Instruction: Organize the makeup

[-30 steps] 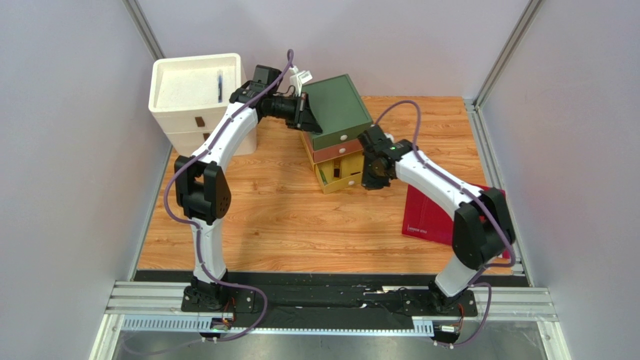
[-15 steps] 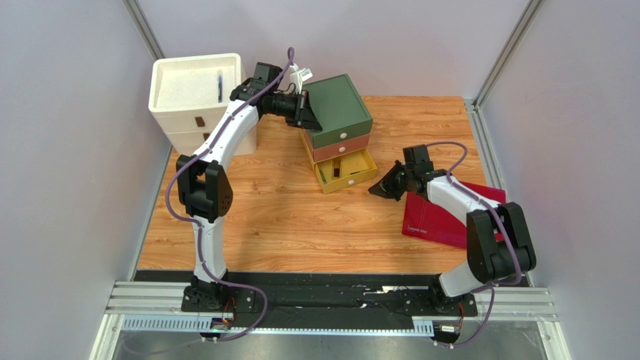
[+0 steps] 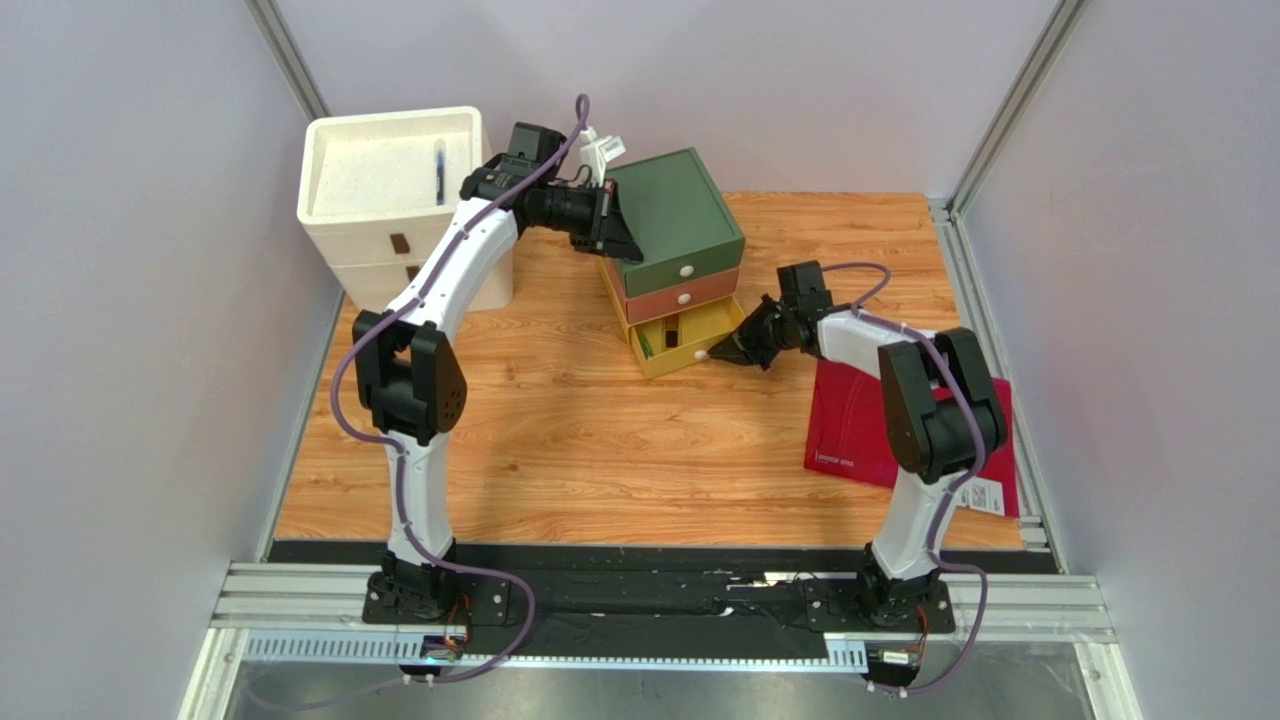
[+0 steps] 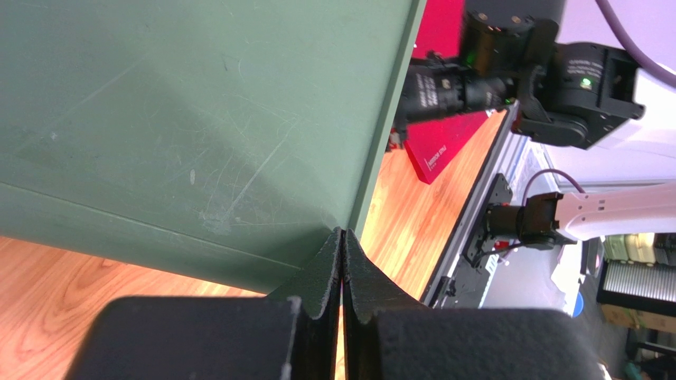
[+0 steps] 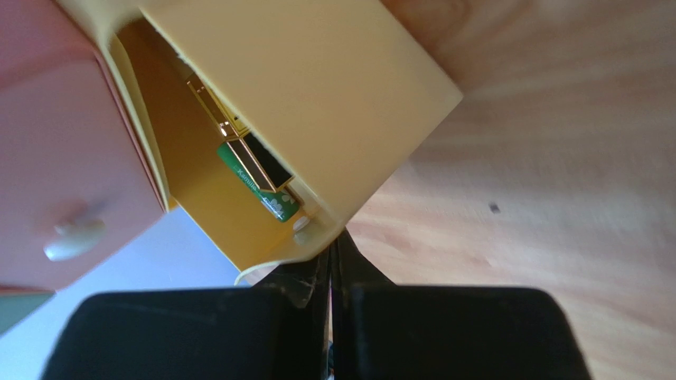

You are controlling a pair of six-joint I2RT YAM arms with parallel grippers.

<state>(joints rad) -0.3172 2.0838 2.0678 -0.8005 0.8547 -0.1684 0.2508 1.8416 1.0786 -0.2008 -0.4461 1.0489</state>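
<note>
Touching front lip of open yellow drawer (image 5: 317, 79): right gripper (image 5: 332, 257), fingers closed, empty. Bright green stick (image 5: 258, 190), black-and-gold case (image 5: 268, 165) inside drawer. Left gripper (image 4: 342, 253) closed, tips at green drawer unit (image 4: 198, 119) edge.

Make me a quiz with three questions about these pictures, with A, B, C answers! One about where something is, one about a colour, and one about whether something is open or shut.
1. Where is the bright green stick?
A) in the open drawer
B) in a blue cup
C) on a plate

2. What colour is the open drawer?
A) white
B) yellow
C) purple

3. How is the left pincer?
A) wide open
B) holding a tube
C) shut

Answers:
1 A, the stick lies inside the pulled-out drawer.
2 B, its walls and front are yellow.
3 C, its two fingers touch with no gap between them.
</note>
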